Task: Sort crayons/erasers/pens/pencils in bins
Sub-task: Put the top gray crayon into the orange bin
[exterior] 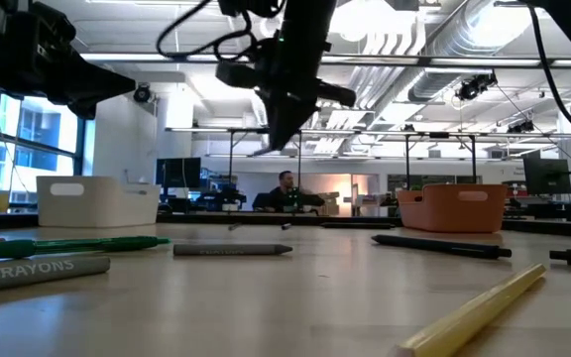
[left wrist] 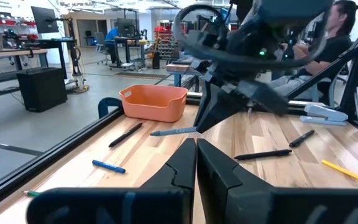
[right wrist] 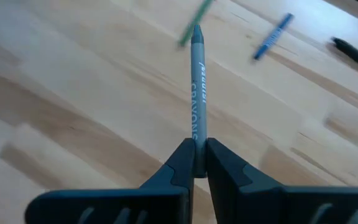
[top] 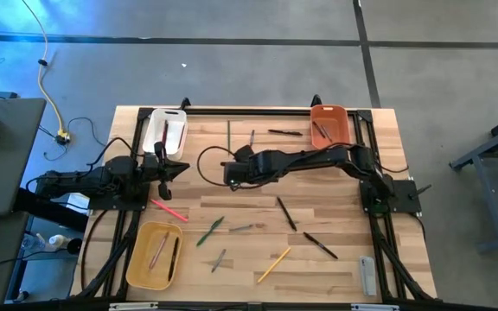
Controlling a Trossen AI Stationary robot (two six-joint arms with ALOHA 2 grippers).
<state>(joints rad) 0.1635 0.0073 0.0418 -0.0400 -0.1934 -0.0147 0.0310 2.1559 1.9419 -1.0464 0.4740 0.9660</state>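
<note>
An overhead camera looks straight down on the whole wooden worktop (top: 318,216) and both arms. A second sits at worktop height, facing level across the boards into the room, sticks lying close before its lens. The left wrist camera faces across the worktop toward the orange bin (left wrist: 154,102) (also seen overhead and low) and the other arm. The right wrist camera looks down at close range past its own tool (right wrist: 197,155) onto bare boards, a grey crayon (right wrist: 197,81) filling the centre.
</note>
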